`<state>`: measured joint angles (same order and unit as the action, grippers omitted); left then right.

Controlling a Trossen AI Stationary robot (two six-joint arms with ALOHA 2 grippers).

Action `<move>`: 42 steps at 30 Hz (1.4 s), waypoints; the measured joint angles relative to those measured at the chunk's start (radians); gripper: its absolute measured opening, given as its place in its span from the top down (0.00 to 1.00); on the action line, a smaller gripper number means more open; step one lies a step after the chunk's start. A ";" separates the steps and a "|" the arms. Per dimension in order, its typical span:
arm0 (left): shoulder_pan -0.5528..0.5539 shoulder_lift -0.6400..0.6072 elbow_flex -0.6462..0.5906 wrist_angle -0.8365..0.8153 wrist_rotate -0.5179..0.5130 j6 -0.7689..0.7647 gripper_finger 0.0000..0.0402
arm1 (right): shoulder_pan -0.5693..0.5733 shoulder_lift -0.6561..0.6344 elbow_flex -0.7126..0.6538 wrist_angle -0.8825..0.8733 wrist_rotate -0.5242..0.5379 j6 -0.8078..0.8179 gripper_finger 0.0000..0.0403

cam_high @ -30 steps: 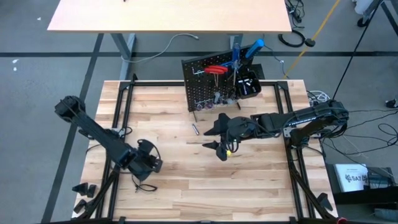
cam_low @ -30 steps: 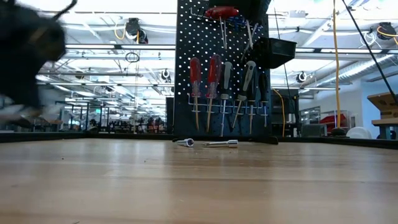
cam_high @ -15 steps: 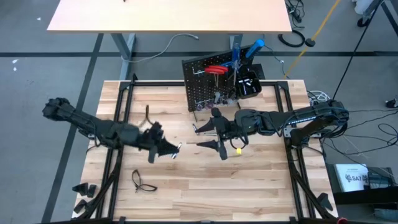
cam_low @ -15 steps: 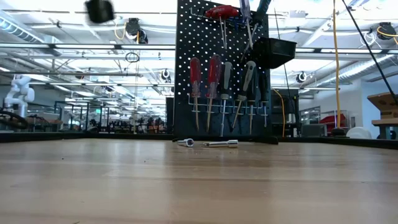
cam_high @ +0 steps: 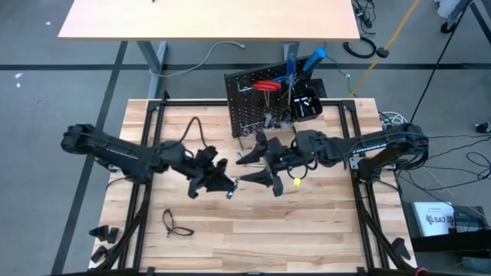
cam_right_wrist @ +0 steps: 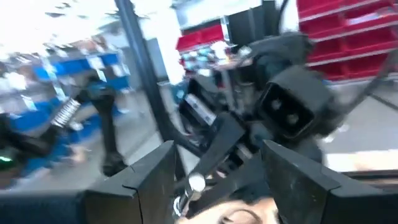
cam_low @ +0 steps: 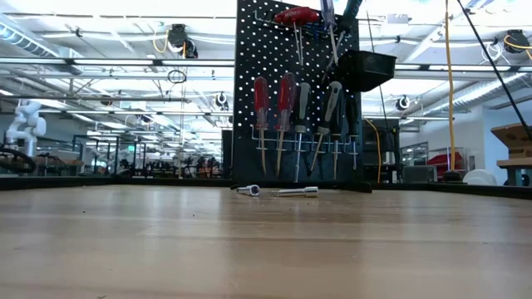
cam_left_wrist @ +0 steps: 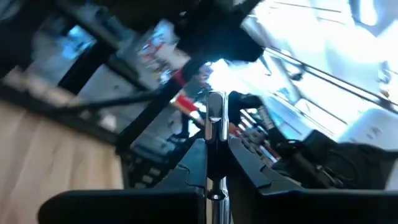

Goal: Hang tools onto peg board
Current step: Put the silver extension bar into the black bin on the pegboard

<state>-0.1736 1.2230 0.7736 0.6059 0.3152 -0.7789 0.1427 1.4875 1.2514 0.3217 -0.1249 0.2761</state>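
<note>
Peg board (cam_low: 295, 91), upper centre in the low view, carries hung screwdrivers (cam_low: 283, 116). The left wrist view shows the left gripper (cam_left_wrist: 214, 158) clamped on a silver bit (cam_left_wrist: 215, 118). The right gripper (cam_high: 257, 169) is held spread, empty, mid-table.

Black perforated peg board (cam_low: 295, 91), red-handled screwdrivers (cam_low: 261, 95)
</note>
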 joint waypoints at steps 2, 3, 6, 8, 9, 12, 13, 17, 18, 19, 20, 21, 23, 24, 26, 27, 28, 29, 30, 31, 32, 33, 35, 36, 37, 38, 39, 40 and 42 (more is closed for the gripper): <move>0.010 0.038 0.046 0.037 0.033 0.047 0.93 | 0.000 0.013 0.000 0.039 -0.046 0.038 0.44; 0.018 0.054 0.071 0.049 0.046 0.071 0.93 | 0.000 0.021 0.000 0.072 -0.071 0.057 0.44; 0.041 0.092 0.133 0.043 0.088 0.124 0.93 | 0.000 0.045 0.000 0.130 -0.112 0.094 0.44; 0.057 0.109 0.162 0.032 0.120 0.139 0.93 | 0.000 0.050 0.000 0.153 -0.118 0.104 0.44; 0.066 0.115 0.172 0.034 0.129 0.139 0.93 | 0.000 0.050 0.000 0.161 -0.117 0.104 0.44; 0.087 0.124 0.179 0.040 0.157 0.139 0.93 | 0.000 0.049 0.000 0.177 -0.114 0.096 0.44; 0.092 0.126 0.179 0.037 0.160 0.139 0.93 | 0.000 0.049 0.000 0.184 -0.113 0.096 0.44; 0.106 0.126 0.178 0.044 0.188 0.140 0.93 | 0.000 0.049 0.000 0.194 -0.113 0.097 0.46; 0.110 0.125 0.178 0.047 0.199 0.140 0.93 | 0.000 0.049 0.000 0.191 -0.113 0.095 0.48; 0.113 0.126 0.178 0.048 0.210 0.141 0.93 | 0.000 0.049 0.000 0.189 -0.112 0.091 0.49; 0.115 0.126 0.178 0.048 0.213 0.141 0.93 | 0.000 0.049 0.000 0.190 -0.112 0.087 0.51; 0.116 0.126 0.178 0.052 0.213 0.141 0.93 | 0.000 0.049 0.000 0.192 -0.109 0.082 0.54; 0.122 0.126 0.178 0.070 0.216 0.142 0.93 | 0.000 0.049 0.000 0.194 -0.105 0.078 0.59; 0.124 0.126 0.178 0.071 0.216 0.147 0.93 | 0.000 0.049 0.000 0.192 -0.102 0.078 0.63; 0.129 0.126 0.178 0.071 0.224 0.158 0.93 | 0.000 0.049 0.000 0.182 -0.079 0.070 0.69; 0.130 0.126 0.177 0.080 0.233 0.158 0.93 | 0.000 0.048 0.000 0.178 -0.067 0.063 0.73; 0.130 0.126 0.176 0.086 0.235 0.158 0.93 | 0.000 0.046 0.000 0.176 -0.062 0.056 0.77; 0.130 0.126 0.176 0.090 0.234 0.160 0.93 | -0.001 0.046 0.000 0.176 -0.063 0.050 0.81; 0.131 0.126 0.176 0.091 0.234 0.161 0.93 | -0.003 0.046 0.000 0.176 -0.065 0.045 0.86; 0.133 0.126 0.176 0.090 0.234 0.159 0.93 | -0.004 0.046 0.001 0.177 -0.066 0.042 0.91; 0.135 0.126 0.176 0.090 0.233 0.156 0.92 | -0.005 0.046 0.001 0.176 -0.069 0.032 0.94; 0.135 0.126 0.176 0.090 0.231 0.155 0.91 | -0.005 0.045 0.001 0.176 -0.067 0.025 0.93; 0.136 0.125 0.176 0.084 0.219 0.152 0.88 | -0.008 0.040 0.000 0.174 -0.064 0.029 0.93; 0.138 0.125 0.176 0.078 0.209 0.153 0.85 | -0.011 0.037 0.000 0.171 -0.064 0.031 0.93; 0.141 0.124 0.177 0.068 0.207 0.152 0.82 | -0.013 0.033 0.000 0.168 -0.061 0.032 0.93; 0.145 0.123 0.177 0.057 0.203 0.147 0.78 | -0.016 0.025 0.000 0.154 -0.056 0.031 0.93; 0.149 0.124 0.177 0.049 0.198 0.135 0.75 | -0.018 0.016 0.000 0.143 -0.047 0.028 0.93; 0.155 0.124 0.177 0.037 0.197 0.132 0.71 | -0.020 0.003 0.000 0.123 -0.030 0.023 0.93; 0.170 0.124 0.177 0.020 0.216 0.132 0.65 | -0.020 -0.037 0.000 0.057 0.028 0.000 0.93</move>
<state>-0.0040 1.3472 0.9508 0.6259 0.5315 -0.6470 0.1226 1.4507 1.2510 0.3790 -0.0974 0.2763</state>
